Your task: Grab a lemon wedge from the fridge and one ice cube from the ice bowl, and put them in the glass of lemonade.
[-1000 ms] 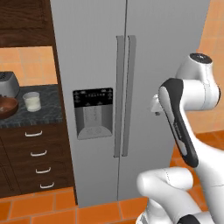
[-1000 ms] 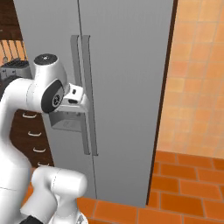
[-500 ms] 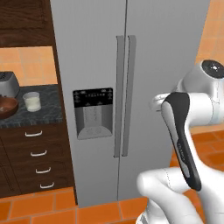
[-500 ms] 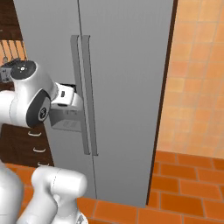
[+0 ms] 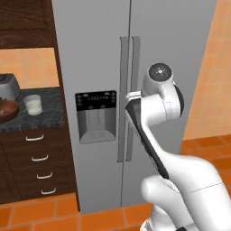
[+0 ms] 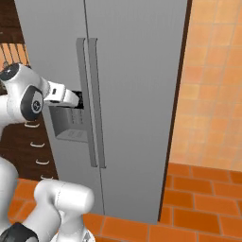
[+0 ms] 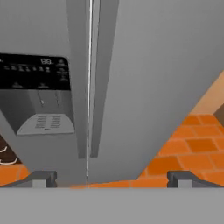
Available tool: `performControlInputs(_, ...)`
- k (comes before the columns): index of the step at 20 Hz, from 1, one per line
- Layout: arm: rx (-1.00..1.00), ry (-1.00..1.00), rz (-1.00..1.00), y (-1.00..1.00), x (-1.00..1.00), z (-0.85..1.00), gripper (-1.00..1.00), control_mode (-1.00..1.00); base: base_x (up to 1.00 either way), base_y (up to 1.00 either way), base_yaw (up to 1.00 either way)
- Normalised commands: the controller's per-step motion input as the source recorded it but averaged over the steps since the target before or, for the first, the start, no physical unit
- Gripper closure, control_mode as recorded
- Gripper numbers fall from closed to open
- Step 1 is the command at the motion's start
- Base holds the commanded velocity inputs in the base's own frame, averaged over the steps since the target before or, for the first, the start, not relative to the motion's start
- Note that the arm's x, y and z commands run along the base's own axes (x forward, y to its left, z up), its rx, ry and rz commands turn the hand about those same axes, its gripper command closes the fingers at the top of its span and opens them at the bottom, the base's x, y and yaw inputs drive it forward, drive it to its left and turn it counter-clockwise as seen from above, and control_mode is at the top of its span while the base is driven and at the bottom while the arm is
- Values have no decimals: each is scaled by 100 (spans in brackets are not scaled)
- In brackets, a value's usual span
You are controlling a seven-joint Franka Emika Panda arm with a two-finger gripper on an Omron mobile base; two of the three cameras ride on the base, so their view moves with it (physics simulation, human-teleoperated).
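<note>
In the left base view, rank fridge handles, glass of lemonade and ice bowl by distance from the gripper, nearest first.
Gripper is open.
1. Fridge handles: right at the gripper, mid-fridge.
2. Glass of lemonade: on the counter to the left.
3. Ice bowl: farther left, at the frame edge.

Your arm (image 5: 155, 135) is glossy white, built of rounded, bulbous links with smooth shells. A black band runs along the side of one link, and the joints show dark seams. One joint ends in a round dark grey cap (image 5: 160, 71) with a small white dot at its centre. Just behind the end effector (image 7: 112, 178) sits a white boxy block, and the two finger tips (image 7: 41, 178) are small, dark and squared.
</note>
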Motion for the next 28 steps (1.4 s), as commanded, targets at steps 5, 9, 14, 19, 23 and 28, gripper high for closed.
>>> performControlInputs(5, 15, 3, -6, -28, 53, -5, -100, -100, 0, 0, 0)
performControlInputs(9, 2, 14, 3, -34, 83, 0, -100, -100, 0, 0, 0)
performControlInputs(14, 10, 1, 8, -7, 86, -16, -100, -100, 0, 0, 0)
performControlInputs(19, 11, -2, 11, -11, 63, -29, -100, -100, 0, 0, 0)
performControlInputs(23, 1, -5, 8, 0, 38, -25, -100, -100, 0, 0, 0)
performControlInputs(28, -6, 0, 2, -1, 45, -5, -100, -100, 0, 0, 0)
